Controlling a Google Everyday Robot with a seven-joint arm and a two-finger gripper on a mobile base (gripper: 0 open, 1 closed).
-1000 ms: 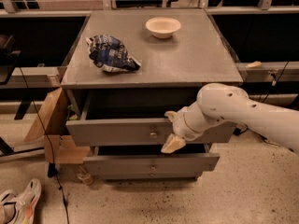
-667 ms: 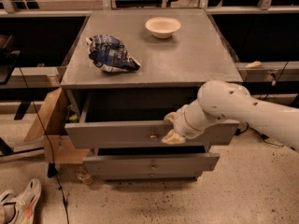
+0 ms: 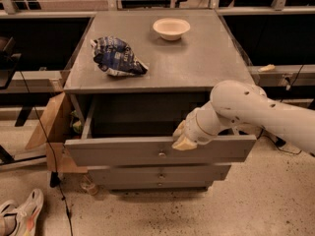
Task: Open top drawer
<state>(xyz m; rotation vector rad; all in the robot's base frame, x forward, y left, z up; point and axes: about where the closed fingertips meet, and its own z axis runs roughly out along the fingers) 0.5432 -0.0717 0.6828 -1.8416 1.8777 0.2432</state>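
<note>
Since the frame 1.0 s ago, the top drawer [image 3: 123, 152] has come further out of the cabinet [image 3: 197, 63], and the gripper [image 3: 181, 137] has risen from the face of the front panel to its upper edge. I record the drawer as a wide grey wooden unit with a plain front panel and 1 small round knob [image 3: 162, 154] at its centre; behind the panel the deep box stands open and dark, its left side wall visible. It sits directly under the cabinet's top, pulled partly out above the lower drawer [image 3: 157, 173], whose front remains set back beneath it. The drawer's long axis runs left to right across the view, nearly level, with the right end slightly higher; the front panel faces the camera and the box extends back into the cabinet. The gripper rests against the top edge of the front panel, just right of the knob and above it, with the white arm reaching in from the right. I cannot tell whether the gripper is closed or apart, nor whether it is clamped on the panel. On the cabinet's top I note 1 pale bowl [image 3: 171, 28] toward the rear and 1 crumpled blue-and-white bag [image 3: 117, 58] toward the left, well apart from each other. A cardboard flap [image 3: 51, 122] leans beside the cabinet's left side, and 1 shoe [image 3: 19, 215] lies on the floor at lower left.
</note>
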